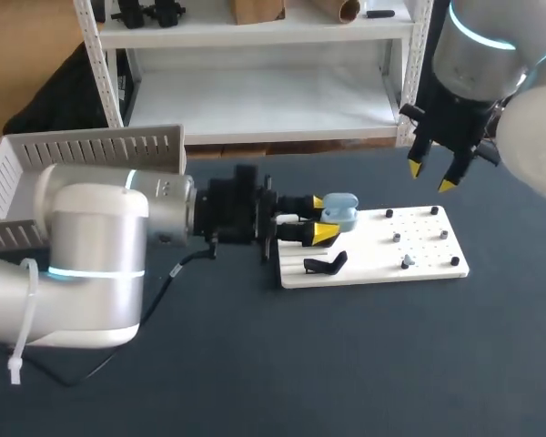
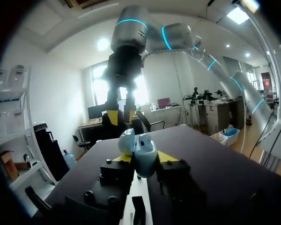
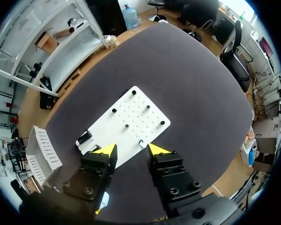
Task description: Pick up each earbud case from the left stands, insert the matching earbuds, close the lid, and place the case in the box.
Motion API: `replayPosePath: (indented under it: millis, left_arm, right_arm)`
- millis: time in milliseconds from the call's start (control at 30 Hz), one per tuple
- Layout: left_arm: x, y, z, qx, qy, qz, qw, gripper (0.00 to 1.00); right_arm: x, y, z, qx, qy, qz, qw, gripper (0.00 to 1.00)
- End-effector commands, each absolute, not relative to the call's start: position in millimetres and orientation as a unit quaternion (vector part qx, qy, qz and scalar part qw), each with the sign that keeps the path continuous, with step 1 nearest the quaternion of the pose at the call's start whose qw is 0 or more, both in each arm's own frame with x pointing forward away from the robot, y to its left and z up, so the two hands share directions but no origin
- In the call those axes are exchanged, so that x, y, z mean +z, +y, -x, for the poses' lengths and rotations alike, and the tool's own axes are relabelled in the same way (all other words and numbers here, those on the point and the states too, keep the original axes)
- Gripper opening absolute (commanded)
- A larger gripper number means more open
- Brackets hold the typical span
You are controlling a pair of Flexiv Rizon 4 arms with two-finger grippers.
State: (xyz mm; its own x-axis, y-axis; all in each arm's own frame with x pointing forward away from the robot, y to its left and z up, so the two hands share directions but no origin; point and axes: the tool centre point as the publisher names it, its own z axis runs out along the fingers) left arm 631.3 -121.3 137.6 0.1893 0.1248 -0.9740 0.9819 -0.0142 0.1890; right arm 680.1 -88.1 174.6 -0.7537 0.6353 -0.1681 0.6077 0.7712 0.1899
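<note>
Clearly the task is well along. The left gripper (image 1: 321, 218) is closed on a pale blue earbud case (image 1: 341, 209), one yellow tip on each side, and holds it over the near-left end of the white board (image 1: 419, 255), above a black stand (image 1: 326, 265). From the left wrist the case's lid looks swung open, so the pick-up seems done and the case is ready to be filled. I can make out no earbuds inside it. The right gripper (image 1: 431, 177) hangs above the board's far edge with its fingers spread and nothing between them. A small grey piece (image 1: 406, 262) sits on the board — perhaps an earbud, but too small to tell. Finishing the loading, shutting the lid and carrying the case to the white slatted box (image 1: 82, 150) at far left are all left to do — I see no case in the box, though the left arm hides part of it.
</note>
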Motion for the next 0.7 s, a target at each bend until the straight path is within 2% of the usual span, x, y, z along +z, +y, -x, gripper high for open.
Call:
replayPosePath:
  millis: [33, 700]
  left_arm:
    - [136, -114, -631, -0.416, 0.479, -0.574, 0.518, 0.00]
    - [136, -113, -632, -0.415, 0.478, -0.575, 0.518, 0.00]
  right_arm:
    - [170, -84, -676, 0.063, 0.934, -0.332, 0.115, 0.39]
    - [107, -82, -644, 0.040, 0.940, -0.325, 0.098, 0.44]
